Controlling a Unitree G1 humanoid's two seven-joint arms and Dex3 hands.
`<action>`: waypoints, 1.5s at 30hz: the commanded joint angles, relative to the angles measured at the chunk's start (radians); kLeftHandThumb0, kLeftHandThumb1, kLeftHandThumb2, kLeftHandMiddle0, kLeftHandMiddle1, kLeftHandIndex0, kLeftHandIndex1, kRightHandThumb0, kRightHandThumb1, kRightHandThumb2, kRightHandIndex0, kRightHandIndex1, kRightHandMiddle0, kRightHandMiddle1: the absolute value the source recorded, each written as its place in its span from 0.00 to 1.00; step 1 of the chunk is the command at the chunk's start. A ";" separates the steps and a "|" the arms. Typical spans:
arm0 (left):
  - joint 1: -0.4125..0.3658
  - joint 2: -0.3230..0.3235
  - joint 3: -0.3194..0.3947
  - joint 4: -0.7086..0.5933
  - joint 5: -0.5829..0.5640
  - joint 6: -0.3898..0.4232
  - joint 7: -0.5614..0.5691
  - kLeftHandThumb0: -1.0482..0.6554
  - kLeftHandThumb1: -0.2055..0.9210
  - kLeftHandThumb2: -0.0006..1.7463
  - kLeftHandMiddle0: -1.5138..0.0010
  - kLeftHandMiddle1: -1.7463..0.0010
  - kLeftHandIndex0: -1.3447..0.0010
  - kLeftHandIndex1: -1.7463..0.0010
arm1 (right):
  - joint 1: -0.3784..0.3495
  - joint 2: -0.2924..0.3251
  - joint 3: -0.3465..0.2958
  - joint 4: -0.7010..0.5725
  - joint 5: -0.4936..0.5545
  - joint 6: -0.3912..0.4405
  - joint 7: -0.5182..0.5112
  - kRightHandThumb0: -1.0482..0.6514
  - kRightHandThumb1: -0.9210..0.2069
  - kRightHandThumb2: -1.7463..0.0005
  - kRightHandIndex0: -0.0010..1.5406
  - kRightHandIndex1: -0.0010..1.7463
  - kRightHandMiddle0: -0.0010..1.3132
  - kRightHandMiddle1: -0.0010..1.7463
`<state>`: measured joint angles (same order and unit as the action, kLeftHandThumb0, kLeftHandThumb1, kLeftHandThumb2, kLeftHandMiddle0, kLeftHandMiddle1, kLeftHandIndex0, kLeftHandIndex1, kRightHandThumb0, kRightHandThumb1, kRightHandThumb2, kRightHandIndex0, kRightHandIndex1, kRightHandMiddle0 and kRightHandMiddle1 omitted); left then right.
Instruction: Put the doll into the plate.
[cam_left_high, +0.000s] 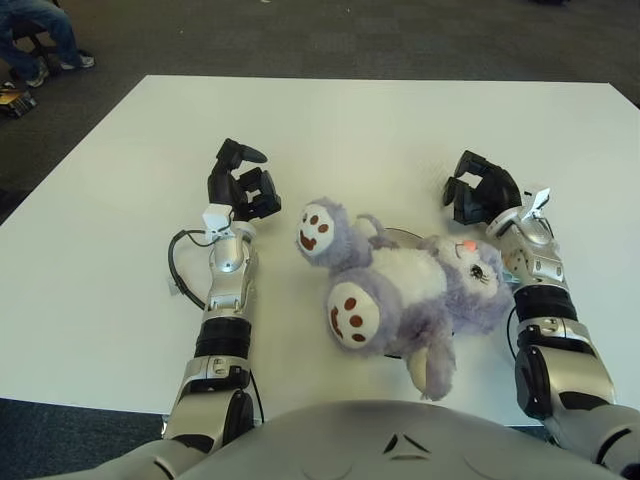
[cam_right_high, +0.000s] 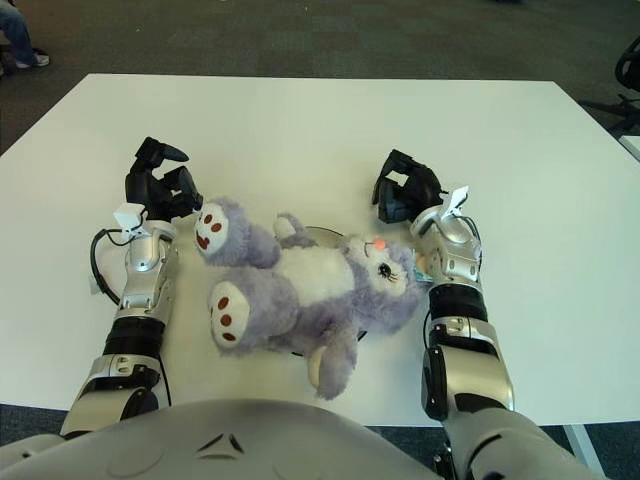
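A fluffy purple doll (cam_left_high: 405, 285) with a white belly lies on its back across the plate (cam_left_high: 402, 234). Its head points right and its brown-padded feet point left and toward me. Only a dark sliver of the plate's rim shows behind the doll. My right hand (cam_left_high: 478, 192) hovers just behind and to the right of the doll's head, fingers loosely bent with nothing in them. My left hand (cam_left_high: 241, 183) shows to the left of the doll's upper foot, fingers relaxed and empty.
The white table (cam_left_high: 370, 130) stretches far behind the doll. A black cable (cam_left_high: 176, 262) loops beside my left forearm. Dark carpet surrounds the table, and a person's legs (cam_left_high: 40, 35) show at the far left corner.
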<state>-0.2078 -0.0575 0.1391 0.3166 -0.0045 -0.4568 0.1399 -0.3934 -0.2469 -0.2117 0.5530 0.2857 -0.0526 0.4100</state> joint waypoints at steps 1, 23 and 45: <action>0.065 -0.002 0.000 0.042 -0.004 0.009 -0.002 0.34 0.47 0.74 0.14 0.00 0.55 0.00 | 0.024 0.016 0.006 -0.029 0.005 0.009 0.007 0.61 0.91 0.00 0.59 1.00 0.58 0.93; 0.067 -0.003 0.003 0.043 -0.010 0.003 -0.001 0.34 0.48 0.74 0.14 0.00 0.56 0.00 | 0.056 0.065 0.016 -0.060 0.016 0.059 0.001 0.61 0.87 0.00 0.58 0.99 0.51 1.00; 0.070 -0.002 0.000 0.045 -0.017 -0.005 -0.009 0.34 0.49 0.73 0.13 0.00 0.56 0.00 | 0.046 0.092 0.001 -0.035 0.005 0.025 -0.072 0.61 0.87 0.00 0.57 1.00 0.52 1.00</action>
<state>-0.2064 -0.0571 0.1399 0.3170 -0.0184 -0.4569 0.1383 -0.3667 -0.1769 -0.2083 0.4904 0.2963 -0.0330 0.3577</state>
